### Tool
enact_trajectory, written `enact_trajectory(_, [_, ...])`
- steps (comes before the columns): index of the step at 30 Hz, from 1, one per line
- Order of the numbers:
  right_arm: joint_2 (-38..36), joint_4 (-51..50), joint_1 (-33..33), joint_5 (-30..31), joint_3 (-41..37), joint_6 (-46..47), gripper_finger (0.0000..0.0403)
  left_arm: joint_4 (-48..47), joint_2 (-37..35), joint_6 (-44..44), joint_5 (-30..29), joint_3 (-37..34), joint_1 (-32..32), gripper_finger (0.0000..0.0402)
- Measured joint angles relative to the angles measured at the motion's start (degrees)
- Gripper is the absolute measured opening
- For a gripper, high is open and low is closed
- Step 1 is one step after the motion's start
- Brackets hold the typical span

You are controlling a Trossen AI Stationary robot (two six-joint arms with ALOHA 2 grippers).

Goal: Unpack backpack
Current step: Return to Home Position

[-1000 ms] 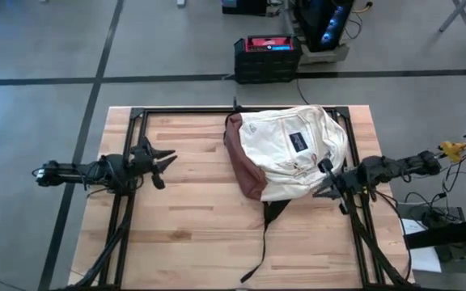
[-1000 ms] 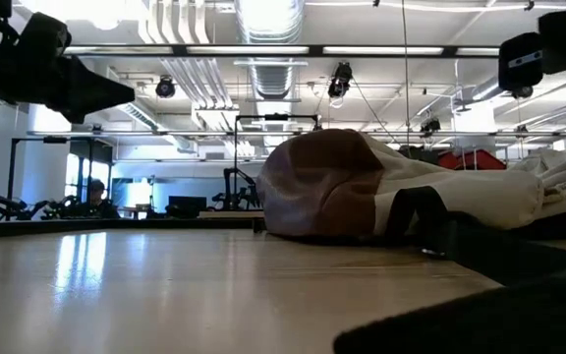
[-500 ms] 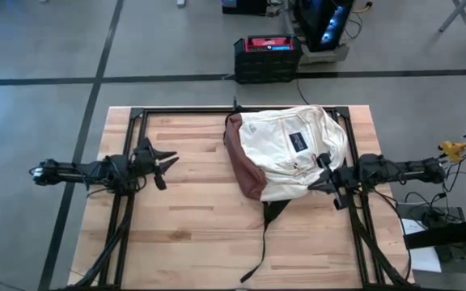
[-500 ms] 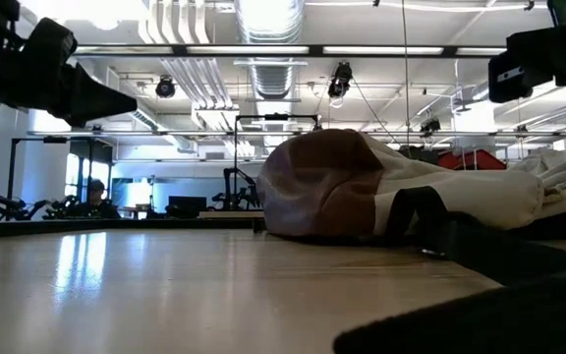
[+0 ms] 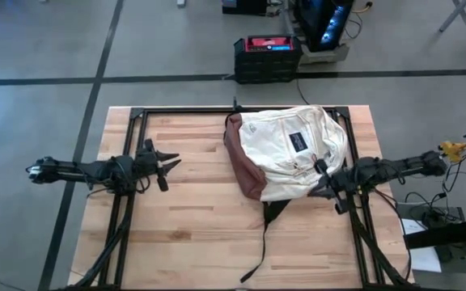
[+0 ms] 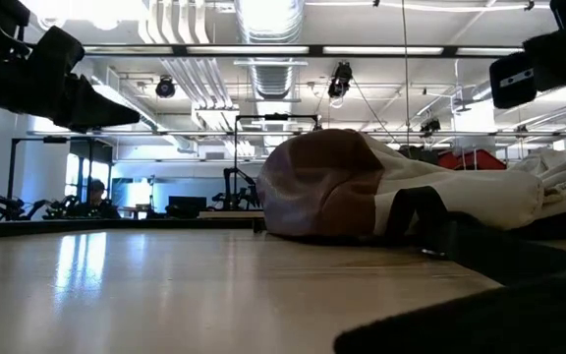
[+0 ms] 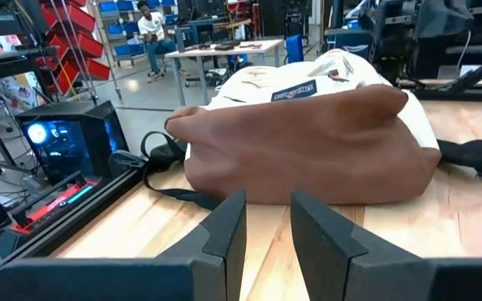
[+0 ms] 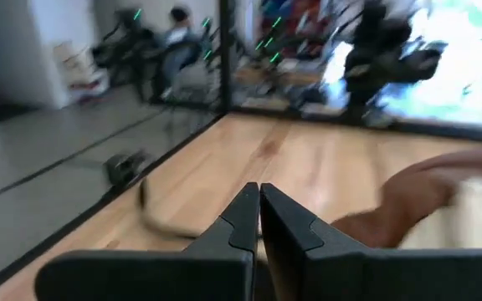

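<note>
The cream-white backpack (image 5: 285,149) lies flat on the wooden table at the far right, its reddish-brown base (image 7: 308,146) turned toward the table's left. A black strap (image 5: 261,242) trails from it toward the near edge. My left gripper (image 7: 268,209) hovers open over the table's left part, pointing level at the backpack's base from a distance. My right gripper (image 8: 259,196) is shut and hangs in the air at the backpack's near right corner (image 5: 314,186). In the low view it stays well above the fabric (image 6: 504,84).
Bare wood (image 5: 192,210) stretches between my left gripper and the backpack, and along the near edge. A black frame rail (image 5: 217,111) runs along the far edge. A black case with a red top (image 5: 267,55) stands on the floor beyond the table.
Both grippers have tipped down a little, seen best in the low view, and the right one has rolled slightly. The backpack has stayed where it was.
</note>
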Motion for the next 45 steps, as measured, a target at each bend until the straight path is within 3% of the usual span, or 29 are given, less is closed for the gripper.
enact_trajectory(5, [2.5,-0.6,1.1,0.1,-0.2,0.0,0.0000,0.0,1.7,0.0,0.0,0.0,0.0,0.0078])
enact_trajectory(14, [-8.8,-5.4,-2.2,0.5,-0.7,0.0,0.0000,0.1,4.6,0.0,0.0,0.0,0.0,0.0078])
enact_trajectory(45, [-7.2,-5.5,-2.1,0.5,0.0,0.0,0.0000,0.0,9.1,0.0,0.0,0.0,0.0,0.0079])
